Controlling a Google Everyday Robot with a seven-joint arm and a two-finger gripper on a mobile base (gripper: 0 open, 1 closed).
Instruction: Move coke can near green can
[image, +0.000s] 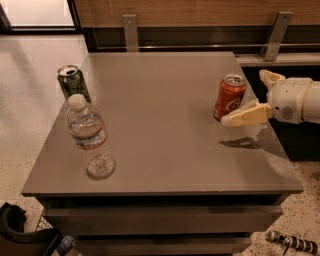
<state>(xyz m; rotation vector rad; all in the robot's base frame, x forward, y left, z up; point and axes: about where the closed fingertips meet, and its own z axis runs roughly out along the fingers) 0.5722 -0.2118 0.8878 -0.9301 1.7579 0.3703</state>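
The coke can (229, 97), red-orange with white script and a silver top, stands upright near the right edge of the grey table (160, 125). The green can (73, 83) stands upright at the far left of the table. My gripper (244, 98) reaches in from the right, level with the coke can. It is open. Its near finger (245, 115) lies along the front right of the coke can, and its far finger (270, 78) is behind and to the right of it. The coke can stands on the table, not lifted.
A clear plastic water bottle (90, 138) stands just in front of the green can, near the table's left front. Two metal brackets (131, 31) rise along the wall behind the table. The table's right edge is close below my gripper.
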